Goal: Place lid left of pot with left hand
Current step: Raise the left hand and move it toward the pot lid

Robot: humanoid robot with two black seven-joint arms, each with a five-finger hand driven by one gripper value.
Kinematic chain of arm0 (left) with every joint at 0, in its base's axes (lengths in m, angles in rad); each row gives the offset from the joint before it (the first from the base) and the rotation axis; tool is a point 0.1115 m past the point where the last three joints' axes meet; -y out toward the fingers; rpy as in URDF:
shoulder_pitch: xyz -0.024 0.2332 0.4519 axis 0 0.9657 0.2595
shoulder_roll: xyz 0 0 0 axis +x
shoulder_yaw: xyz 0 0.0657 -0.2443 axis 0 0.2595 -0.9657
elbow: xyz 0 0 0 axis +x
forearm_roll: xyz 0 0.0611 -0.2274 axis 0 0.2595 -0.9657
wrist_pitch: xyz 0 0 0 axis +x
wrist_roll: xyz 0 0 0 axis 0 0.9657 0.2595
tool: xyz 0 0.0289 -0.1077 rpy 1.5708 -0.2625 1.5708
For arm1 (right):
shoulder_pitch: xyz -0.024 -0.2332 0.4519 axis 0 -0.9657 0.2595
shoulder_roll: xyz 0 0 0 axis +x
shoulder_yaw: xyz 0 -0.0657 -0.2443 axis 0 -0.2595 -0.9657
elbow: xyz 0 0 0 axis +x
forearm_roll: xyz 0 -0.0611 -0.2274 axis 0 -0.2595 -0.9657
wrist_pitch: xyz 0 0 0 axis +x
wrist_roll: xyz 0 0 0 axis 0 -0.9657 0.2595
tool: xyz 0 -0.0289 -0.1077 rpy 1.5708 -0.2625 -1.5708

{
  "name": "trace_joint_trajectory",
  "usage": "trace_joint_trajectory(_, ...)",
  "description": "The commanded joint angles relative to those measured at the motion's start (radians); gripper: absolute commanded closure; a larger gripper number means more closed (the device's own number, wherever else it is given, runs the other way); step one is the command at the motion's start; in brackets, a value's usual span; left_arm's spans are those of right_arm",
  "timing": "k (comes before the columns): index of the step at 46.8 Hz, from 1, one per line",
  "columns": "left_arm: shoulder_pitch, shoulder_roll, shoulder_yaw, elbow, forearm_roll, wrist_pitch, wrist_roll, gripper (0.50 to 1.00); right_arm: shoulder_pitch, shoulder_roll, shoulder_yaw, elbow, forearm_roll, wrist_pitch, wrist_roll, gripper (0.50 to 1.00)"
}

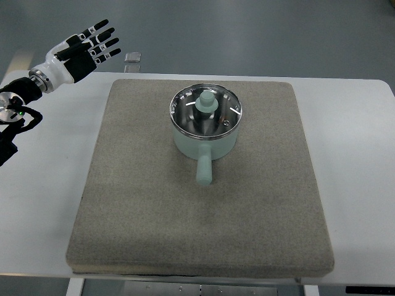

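At the far left, the left hand [86, 46] is hovering above the back corner of the white table [43, 203], its arm coming in from the left edge; its fingers [105, 42] are spread and released, holding nothing, and it is sitting well apart from the pot. Moving right, a grey felt mat [136, 209] is covering most of the table, and its left portion is lying bare, offering room for the lid. Near the mat's back centre the pale green pot [207, 140] is standing upright with its handle [203, 169] pointing toward the robot's side. The glass lid [216, 111] is resting on the pot's rim, its green knob [206, 102] standing up at the middle. Judging from this, the task is only at the approach step: the lid is not yet lifted. The next move is calling for the hand to reach rightward over the pot, lower onto the knob, and close around it before lifting. The right hand is not showing anywhere.
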Motion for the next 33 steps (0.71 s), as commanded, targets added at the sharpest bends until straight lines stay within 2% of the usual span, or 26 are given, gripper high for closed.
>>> trace_joint_trajectory(1, -0.020, 0.013, 0.000, 0.000, 0.077, 0.000, -0.025, 0.504, 0.000, 0.000, 0.000, 0.000, -0.001, 0.000, 0.000, 0.579)
trace_joint_trajectory(14, -0.071, 0.033, 0.001, 0.000, 0.357, 0.000, -0.166, 0.504, 0.000, 0.000, 0.000, 0.000, -0.001, 0.000, 0.000, 0.579)
trace_joint_trajectory(22, -0.105, 0.070, 0.001, -0.021, 0.523, 0.000, -0.191, 0.504, 0.000, 0.000, 0.000, 0.000, 0.001, 0.000, 0.000, 0.579)
trace_joint_trajectory(33, -0.140, 0.084, 0.000, -0.147, 0.722, 0.000, -0.191, 0.504, 0.000, 0.000, 0.000, 0.000, 0.001, 0.000, 0.000, 0.579)
